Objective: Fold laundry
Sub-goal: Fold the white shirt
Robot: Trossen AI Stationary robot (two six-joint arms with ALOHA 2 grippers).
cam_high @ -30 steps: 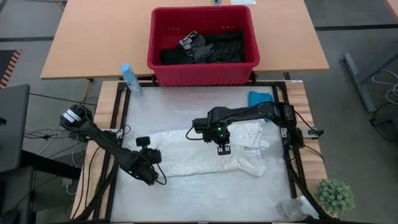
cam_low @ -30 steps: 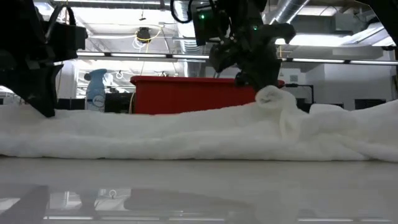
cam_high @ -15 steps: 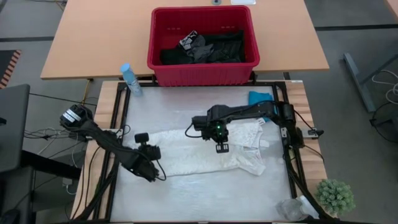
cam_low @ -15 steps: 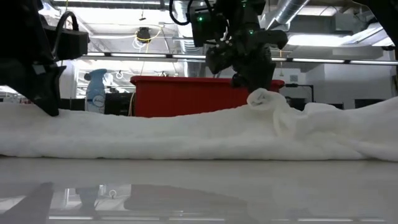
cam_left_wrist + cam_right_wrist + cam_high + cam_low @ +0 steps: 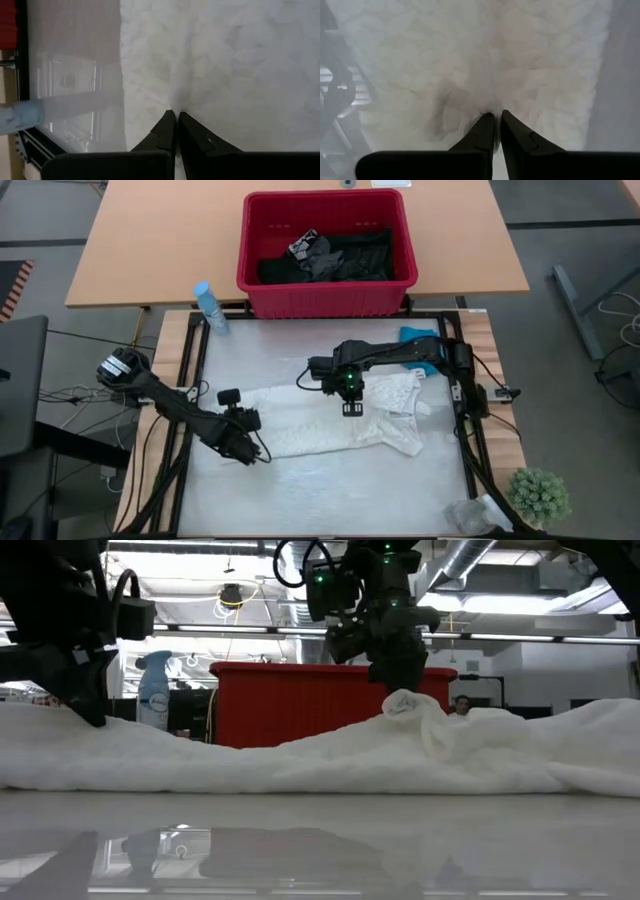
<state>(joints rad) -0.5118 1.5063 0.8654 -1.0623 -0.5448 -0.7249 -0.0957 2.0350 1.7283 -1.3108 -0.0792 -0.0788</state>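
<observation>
the white lacy garment (image 5: 330, 420) lies spread across the bench (image 5: 300, 480). the left tool (image 5: 243, 442) pinches its near-left edge, tips pressed together; the right tool (image 5: 350, 408) nips a raised bunch mid-cloth (narrow gap). behind stand a red basket (image 5: 325, 290) of dark clothes (image 5: 335, 255), a spray bottle (image 5: 209, 307), a teal piece (image 5: 418, 340)

A white lacy garment (image 5: 330, 420) lies below the red basket (image 5: 325, 290). Both grippers, left (image 5: 243, 438) and right (image 5: 349, 406), sit on it.

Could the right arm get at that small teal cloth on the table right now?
Probably not at once: the right gripper is pinching the white garment. The teal cloth lies uncovered beside that arm, so after letting go, likely yes.
</observation>
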